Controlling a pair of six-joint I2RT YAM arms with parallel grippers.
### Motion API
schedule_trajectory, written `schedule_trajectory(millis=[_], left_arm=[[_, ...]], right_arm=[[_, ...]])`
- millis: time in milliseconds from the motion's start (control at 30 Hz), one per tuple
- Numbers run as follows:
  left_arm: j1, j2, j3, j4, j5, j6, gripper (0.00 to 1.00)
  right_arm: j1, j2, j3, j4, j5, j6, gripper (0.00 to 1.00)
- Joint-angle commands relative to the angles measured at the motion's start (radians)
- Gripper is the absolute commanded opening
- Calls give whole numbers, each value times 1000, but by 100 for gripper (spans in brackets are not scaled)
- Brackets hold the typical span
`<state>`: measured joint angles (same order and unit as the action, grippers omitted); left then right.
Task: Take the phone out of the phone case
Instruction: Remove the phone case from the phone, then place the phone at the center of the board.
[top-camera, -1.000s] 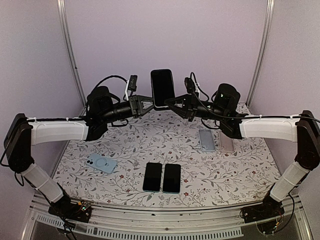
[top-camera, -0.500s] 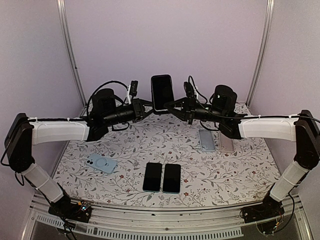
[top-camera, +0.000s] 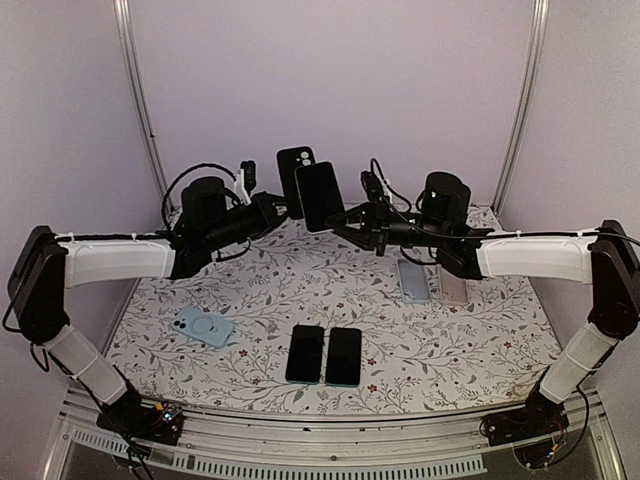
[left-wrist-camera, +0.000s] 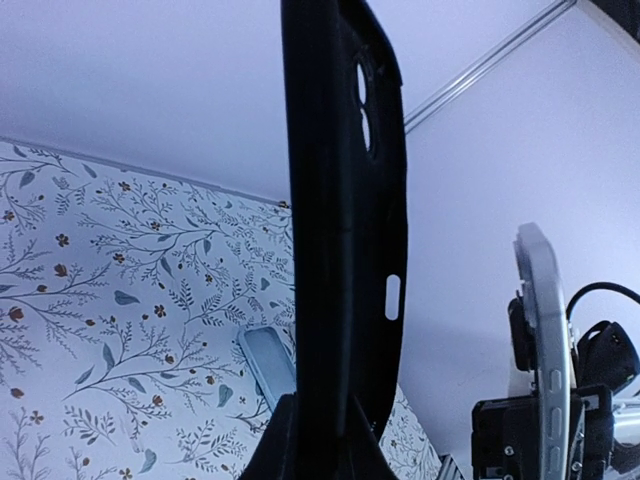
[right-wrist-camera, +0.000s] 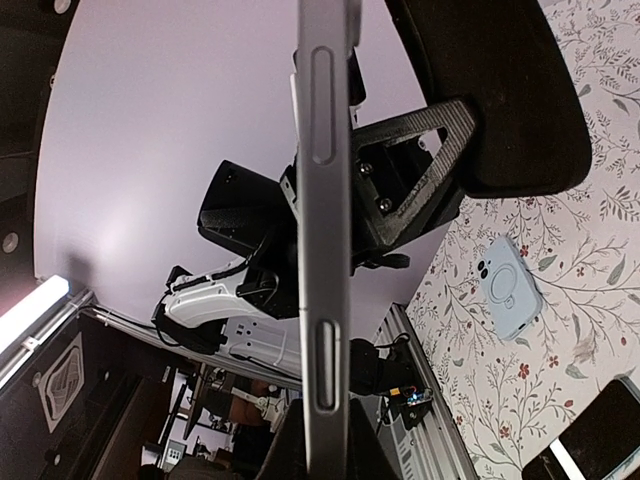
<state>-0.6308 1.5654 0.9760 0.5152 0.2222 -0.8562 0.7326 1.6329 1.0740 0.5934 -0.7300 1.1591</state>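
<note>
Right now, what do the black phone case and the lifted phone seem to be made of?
Black phone case: probably soft silicone or rubbery plastic, matte; no glare, moulded cut-outs.
Phone: frame looks like satin silver metal, with a soft sheen along the edge and buttons; its screen looks like glossy dark glass.

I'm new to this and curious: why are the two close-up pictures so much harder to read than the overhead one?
Left wrist: the black case sits right at the lens, a backlit silhouette. Right wrist: the phone, edge-on, fills the centre, slightly soft. Top external: even light, everything sharp.
</note>
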Motion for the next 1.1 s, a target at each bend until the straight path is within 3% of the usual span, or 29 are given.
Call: schedule_trajectory(millis=[0,300,533,833,1067], left_arm=[[9,-25,14,-27,-67,25,0],[24,-77,-12,-94,-83,37,0],[31,-163,-58,-135,-72,54,0],[31,-242,-96,-141,-19,48,0],[31,-276,-120,-143,21,43,0]], right_arm=[[3,-32,-7,38,-1,-31,0],[-1,-112,-67,-160,119,-154,0],[-3,-222,-214,-283,234,-206,0],[12,-413,-433,-395,358,-174,0],[106,-551,-618,-421,476,-80,0]])
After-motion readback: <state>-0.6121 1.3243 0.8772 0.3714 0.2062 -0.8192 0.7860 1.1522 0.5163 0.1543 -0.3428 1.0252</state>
